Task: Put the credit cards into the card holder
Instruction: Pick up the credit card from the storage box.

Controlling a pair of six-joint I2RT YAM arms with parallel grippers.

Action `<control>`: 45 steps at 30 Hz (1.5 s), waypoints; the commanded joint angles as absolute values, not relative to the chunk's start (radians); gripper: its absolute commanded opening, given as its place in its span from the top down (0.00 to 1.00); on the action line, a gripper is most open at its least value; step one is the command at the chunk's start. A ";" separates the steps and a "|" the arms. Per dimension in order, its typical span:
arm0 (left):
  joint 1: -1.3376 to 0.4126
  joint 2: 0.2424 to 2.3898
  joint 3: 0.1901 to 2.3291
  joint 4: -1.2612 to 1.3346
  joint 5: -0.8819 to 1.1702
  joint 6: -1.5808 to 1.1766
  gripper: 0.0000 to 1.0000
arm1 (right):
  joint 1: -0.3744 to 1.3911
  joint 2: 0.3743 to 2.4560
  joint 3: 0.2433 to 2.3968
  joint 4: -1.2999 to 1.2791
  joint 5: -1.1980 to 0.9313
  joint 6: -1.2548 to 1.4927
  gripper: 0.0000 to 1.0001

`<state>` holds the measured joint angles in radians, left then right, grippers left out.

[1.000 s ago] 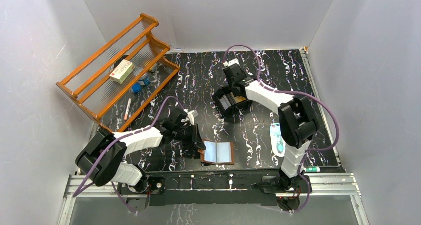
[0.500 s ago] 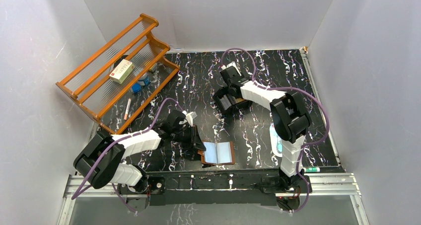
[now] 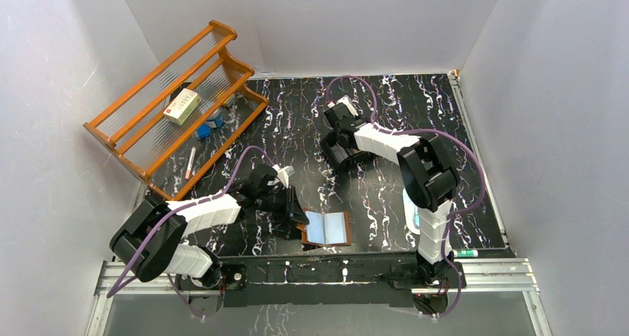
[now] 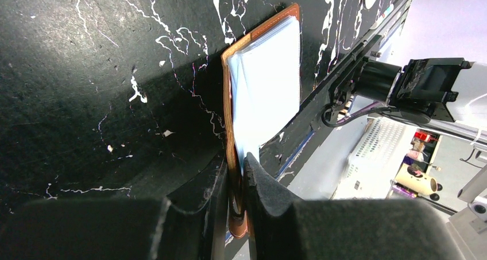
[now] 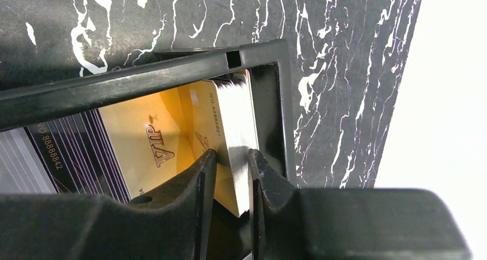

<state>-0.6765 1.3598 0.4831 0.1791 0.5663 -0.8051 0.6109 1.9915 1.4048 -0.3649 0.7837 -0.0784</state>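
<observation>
Pinching the edge of the card holder (image 4: 264, 82) shut in my left gripper (image 4: 235, 163), I see my right gripper (image 5: 231, 155) closing on stacked credit cards (image 5: 172, 128) in the black tray (image 5: 143, 79).

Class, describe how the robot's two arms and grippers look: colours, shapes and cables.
The left arm and right arm both have white link shells joined by bulky black joints. A purple cable loops loosely along each. The left gripper and right gripper are matt black, each with two blunt, wedge-shaped fingers. No markings show.
</observation>
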 commanded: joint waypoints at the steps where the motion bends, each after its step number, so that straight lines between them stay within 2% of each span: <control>1: -0.673 1.340 0.477 0.187 0.592 -0.809 0.86 | 0.611 1.971 1.452 -0.345 0.844 -0.084 0.67; 17: -0.673 1.336 0.468 0.195 0.586 -0.814 0.86 | 0.612 1.931 1.470 -0.342 0.831 -0.095 0.77; 30: -0.673 1.345 0.478 0.162 0.564 -0.805 0.86 | 0.626 1.857 1.510 -0.457 0.685 -0.004 0.95; 34: -0.674 1.339 0.493 0.120 0.550 -0.787 0.76 | 0.634 1.819 1.515 -0.507 0.629 0.052 0.99; 38: -0.673 1.311 0.498 0.069 0.515 -0.765 0.75 | 0.641 1.774 1.516 -0.546 0.578 0.099 1.00; 41: -0.673 1.295 0.495 0.045 0.497 -0.759 0.68 | 0.643 1.748 1.513 -0.559 0.551 0.126 1.00; 45: -0.673 1.284 0.493 0.033 0.484 -0.761 0.68 | 0.644 1.712 1.518 -0.586 0.562 0.158 1.00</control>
<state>-0.6765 1.3247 0.4755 0.0792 0.5034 -0.7780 0.6403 1.7786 1.4700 -0.5453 0.5678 0.0925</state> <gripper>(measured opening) 0.321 0.013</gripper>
